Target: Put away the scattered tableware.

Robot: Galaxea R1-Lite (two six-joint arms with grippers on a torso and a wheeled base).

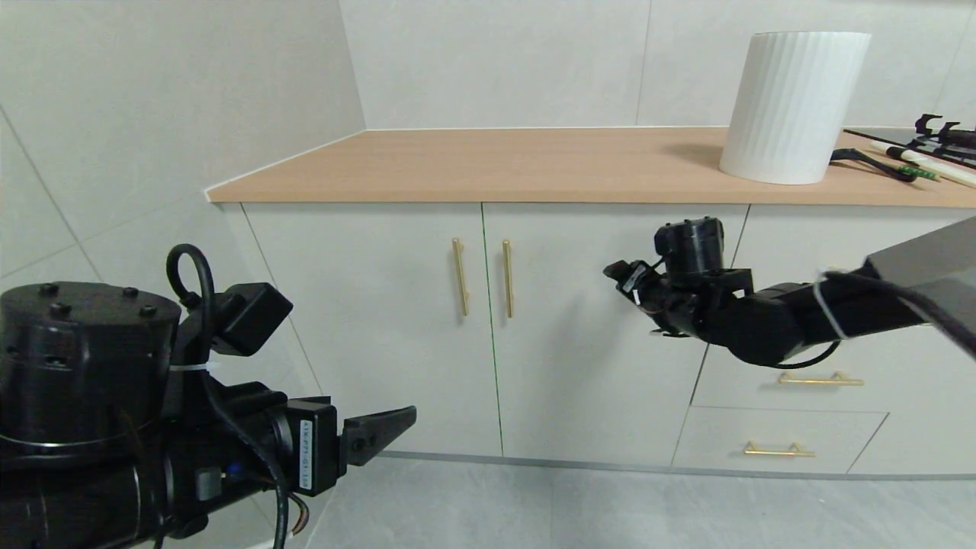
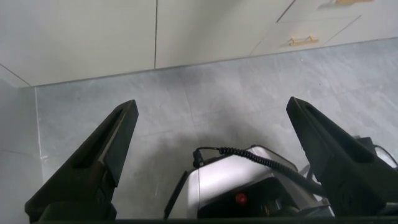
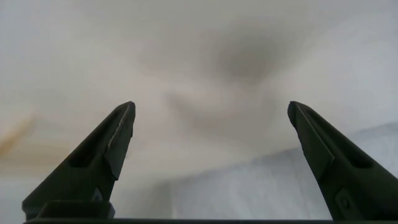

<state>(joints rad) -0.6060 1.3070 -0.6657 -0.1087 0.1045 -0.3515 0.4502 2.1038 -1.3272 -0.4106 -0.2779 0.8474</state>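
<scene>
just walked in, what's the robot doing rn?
Nothing is picked up yet. The right gripper is open and empty, held out in front of the cabinet door below the wooden counter. The left gripper is also open and empty, low above the floor. The utensils lie on the counter's far right, beside a white ribbed container, with neither gripper near them.

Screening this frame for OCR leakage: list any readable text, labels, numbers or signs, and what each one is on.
Left-arm sticker, behind the left gripper: has print, too small to read.
Right-arm sticker, behind the right gripper: too small to read.
Cabinet doors, ribbed white container, utensils: no text visible.
</scene>
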